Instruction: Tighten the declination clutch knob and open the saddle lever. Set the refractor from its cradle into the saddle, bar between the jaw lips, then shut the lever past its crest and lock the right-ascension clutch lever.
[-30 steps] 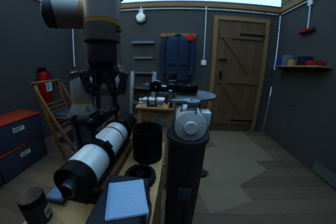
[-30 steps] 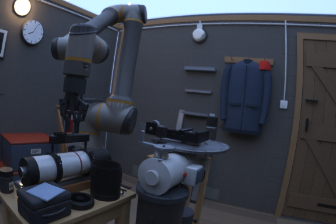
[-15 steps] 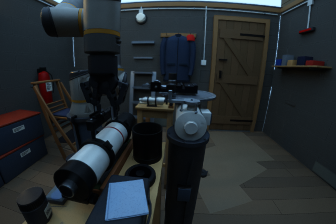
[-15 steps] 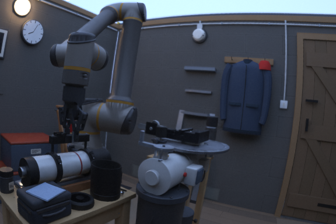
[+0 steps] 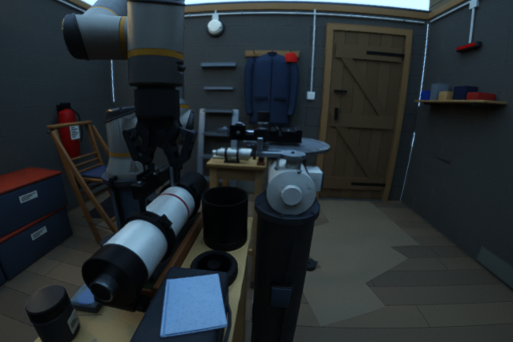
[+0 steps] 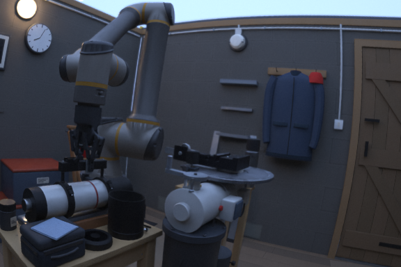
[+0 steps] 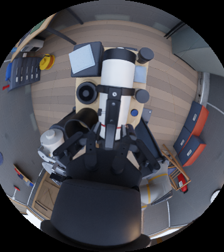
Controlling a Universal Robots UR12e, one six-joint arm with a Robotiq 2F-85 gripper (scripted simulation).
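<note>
The refractor (image 5: 141,239) is a white tube with black ends and a red ring. It lies in its cradle on the wooden table at the left. A black carry handle (image 6: 82,164) runs along its top. My gripper (image 5: 159,168) stands straight down over that handle, open around it and holding nothing. The wrist camera shows the handle (image 7: 112,126) running between the fingers. The mount (image 6: 198,206) stands on its dark pier to the right. The black saddle (image 6: 215,159) sits on top of the mount.
A black dew-shield cylinder (image 5: 224,217) stands on the table right beside the tube. A lens cap (image 5: 214,264), a dark case with a blue notebook (image 5: 192,304) and a small jar (image 5: 52,316) share the table. A wooden chair (image 5: 81,164) stands behind.
</note>
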